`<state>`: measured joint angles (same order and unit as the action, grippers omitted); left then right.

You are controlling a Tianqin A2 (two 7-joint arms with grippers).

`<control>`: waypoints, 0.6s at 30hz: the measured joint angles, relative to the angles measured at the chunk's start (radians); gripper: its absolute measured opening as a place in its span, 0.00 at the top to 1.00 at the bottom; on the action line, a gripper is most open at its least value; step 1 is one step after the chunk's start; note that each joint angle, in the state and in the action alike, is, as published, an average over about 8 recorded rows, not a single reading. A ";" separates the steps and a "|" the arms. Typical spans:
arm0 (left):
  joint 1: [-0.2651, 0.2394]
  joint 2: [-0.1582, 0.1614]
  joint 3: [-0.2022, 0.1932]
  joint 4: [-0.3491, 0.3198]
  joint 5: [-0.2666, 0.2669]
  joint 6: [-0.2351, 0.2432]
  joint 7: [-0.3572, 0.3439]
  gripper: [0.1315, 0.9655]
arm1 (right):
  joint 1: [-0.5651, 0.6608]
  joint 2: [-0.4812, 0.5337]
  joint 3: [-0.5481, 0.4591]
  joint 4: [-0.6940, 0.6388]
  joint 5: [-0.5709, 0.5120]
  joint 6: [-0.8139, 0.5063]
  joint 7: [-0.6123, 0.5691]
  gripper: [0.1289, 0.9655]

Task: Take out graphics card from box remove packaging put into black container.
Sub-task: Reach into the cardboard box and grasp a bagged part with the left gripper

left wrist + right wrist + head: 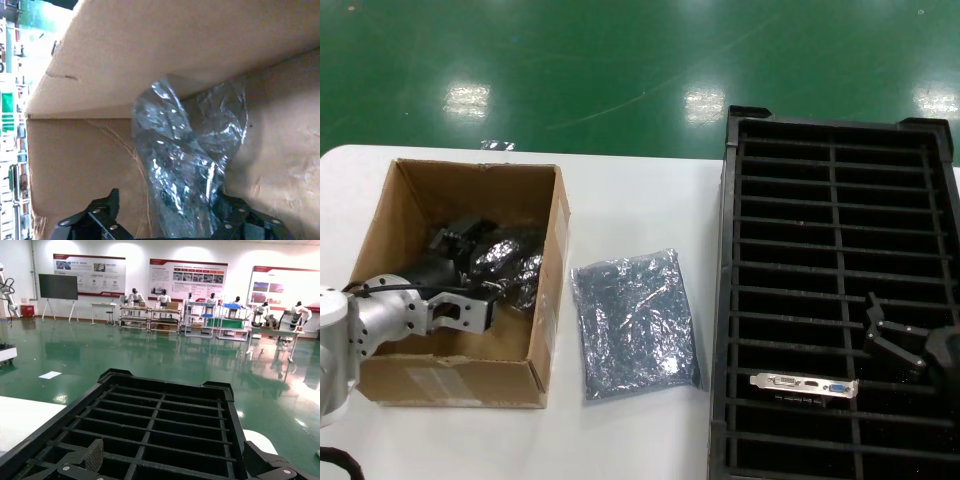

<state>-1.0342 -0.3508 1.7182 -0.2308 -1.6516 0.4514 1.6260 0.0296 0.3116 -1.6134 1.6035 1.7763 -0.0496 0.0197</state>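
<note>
Left gripper [490,275] reaches down inside the box [395,375], which sits at the left of the white table [640,200]; fingers [100,212] spread to either side of a crinkled silver bag [190,150], not visibly pinching it. A second bag [635,325] lies flat on the table between box and black container [735,300]. One card [805,385] stands in a near slot of the container. Right gripper [895,335] hovers just beside it over the tray, fingers apart.
</note>
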 joint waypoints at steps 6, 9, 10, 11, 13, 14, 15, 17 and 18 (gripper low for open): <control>0.006 -0.006 0.004 -0.016 0.007 -0.004 -0.012 0.44 | 0.000 0.000 0.000 0.000 0.000 0.000 0.000 0.00; 0.012 -0.010 0.011 -0.029 0.014 -0.005 -0.028 0.50 | 0.000 0.000 0.000 0.000 0.000 0.000 0.000 0.00; 0.014 -0.011 0.014 -0.035 0.017 -0.006 -0.035 0.53 | 0.000 0.000 0.000 0.000 0.000 0.000 0.000 0.00; 0.017 -0.013 0.017 -0.042 0.021 -0.006 -0.042 0.56 | 0.000 0.000 0.000 0.000 0.000 0.000 0.000 0.00; 0.023 -0.017 0.024 -0.057 0.028 -0.007 -0.060 0.62 | 0.000 0.000 0.000 0.000 0.000 0.000 0.000 0.00; 0.026 -0.020 0.027 -0.066 0.031 -0.008 -0.070 0.65 | 0.000 0.000 0.000 0.000 0.000 0.000 0.000 0.00; 0.030 -0.022 0.031 -0.074 0.035 -0.009 -0.079 0.68 | 0.000 0.000 0.000 0.000 0.000 0.000 0.000 0.00; 0.037 -0.027 0.037 -0.090 0.041 -0.010 -0.098 0.74 | 0.000 0.000 0.000 0.000 0.000 0.000 0.000 0.00; 0.040 -0.029 0.040 -0.098 0.044 -0.011 -0.107 0.74 | 0.000 0.000 0.000 0.000 0.000 0.000 0.000 0.00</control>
<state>-0.9941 -0.3796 1.7585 -0.3286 -1.6073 0.4404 1.5194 0.0296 0.3116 -1.6134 1.6035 1.7763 -0.0496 0.0197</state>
